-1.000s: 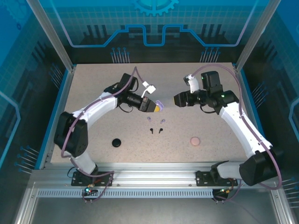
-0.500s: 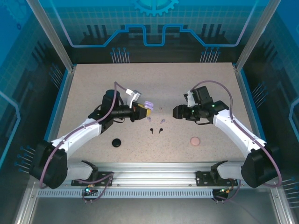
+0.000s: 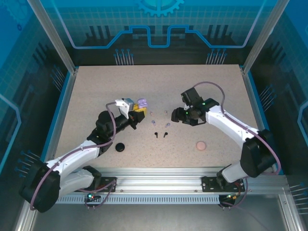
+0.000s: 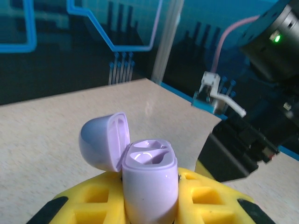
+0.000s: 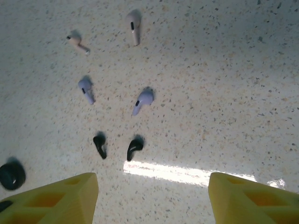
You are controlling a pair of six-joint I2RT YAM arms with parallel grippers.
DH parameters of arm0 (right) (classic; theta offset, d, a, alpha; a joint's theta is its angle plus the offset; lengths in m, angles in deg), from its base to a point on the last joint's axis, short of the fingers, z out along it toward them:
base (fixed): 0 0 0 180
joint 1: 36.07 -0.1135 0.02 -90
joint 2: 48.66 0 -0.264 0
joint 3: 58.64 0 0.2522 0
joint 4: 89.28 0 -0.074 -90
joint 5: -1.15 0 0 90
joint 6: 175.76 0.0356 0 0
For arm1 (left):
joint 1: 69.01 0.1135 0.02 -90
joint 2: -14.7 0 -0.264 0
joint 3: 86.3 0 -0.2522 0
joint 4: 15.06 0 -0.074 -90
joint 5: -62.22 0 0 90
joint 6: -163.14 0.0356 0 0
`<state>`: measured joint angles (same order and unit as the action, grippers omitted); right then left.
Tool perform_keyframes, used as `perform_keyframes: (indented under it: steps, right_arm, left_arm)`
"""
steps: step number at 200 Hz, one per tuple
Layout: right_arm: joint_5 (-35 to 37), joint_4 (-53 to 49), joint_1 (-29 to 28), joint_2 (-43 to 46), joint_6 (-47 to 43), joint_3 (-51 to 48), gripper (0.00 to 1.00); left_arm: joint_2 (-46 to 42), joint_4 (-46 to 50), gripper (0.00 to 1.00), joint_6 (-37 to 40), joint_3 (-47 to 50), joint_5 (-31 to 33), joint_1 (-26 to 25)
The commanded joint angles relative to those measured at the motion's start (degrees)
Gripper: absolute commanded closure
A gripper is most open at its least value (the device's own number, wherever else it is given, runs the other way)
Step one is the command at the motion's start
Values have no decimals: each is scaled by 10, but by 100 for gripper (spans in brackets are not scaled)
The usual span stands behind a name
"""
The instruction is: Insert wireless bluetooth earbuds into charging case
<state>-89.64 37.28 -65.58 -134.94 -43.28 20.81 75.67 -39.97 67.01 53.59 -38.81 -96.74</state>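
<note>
My left gripper (image 4: 149, 207) is shut on an open lavender charging case (image 4: 150, 184), held upright with its lid (image 4: 99, 142) flipped back and both wells empty; from above the case (image 3: 142, 103) is left of centre. Six earbuds lie loose on the table: two pale pink (image 5: 77, 41) (image 5: 134, 25), two lavender (image 5: 86, 88) (image 5: 143, 100), two black (image 5: 99, 144) (image 5: 134, 148). My right gripper (image 5: 153, 198) hovers open above the table just short of the black pair. From above, my right gripper (image 3: 175, 115) is right of the black earbuds (image 3: 160, 134).
A closed black round case (image 3: 120, 146) lies near the left arm, and the same black case (image 5: 11, 173) shows at the right wrist view's left edge. A closed pink case (image 3: 201, 144) sits to the right. The right arm's dark body (image 4: 247, 140) looms close beside the lavender case.
The left arm has drawn back and carried the open lavender case leftward. The right gripper has come down and leftward, closer to the earbuds, still open.
</note>
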Motion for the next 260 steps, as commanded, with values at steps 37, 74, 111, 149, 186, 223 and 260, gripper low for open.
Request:
perform_keyframes:
  steps: [37,74,111,149,186,223,260]
  right_arm:
    - [77,-78,-54,-143,187,97,40]
    - [103,-124,-82,-222,246,166,41]
    - [112,-160,-92,-277,279,212,45]
    - [116,-168,-95,-299,282,234,50]
    - [136,-154,-107,-292,226,261,52]
    - [138,-115,-118,-288,97,293,53]
    - [90,-58,-126,-304,-62,315,54]
  left_arm:
    - [-7,-92,100,35,12,100,-5]
    - [-2,-100,100,34,8,116,-5]
    - [1,-116,100,28,11,114,-4]
    - [2,-126,100,22,10,118,-5]
    - [-10,-121,100,21,9,137,-4]
    - [-36,-110,100,21,6,171,0]
    - [-56,-78,100,-5,-8,182,24]
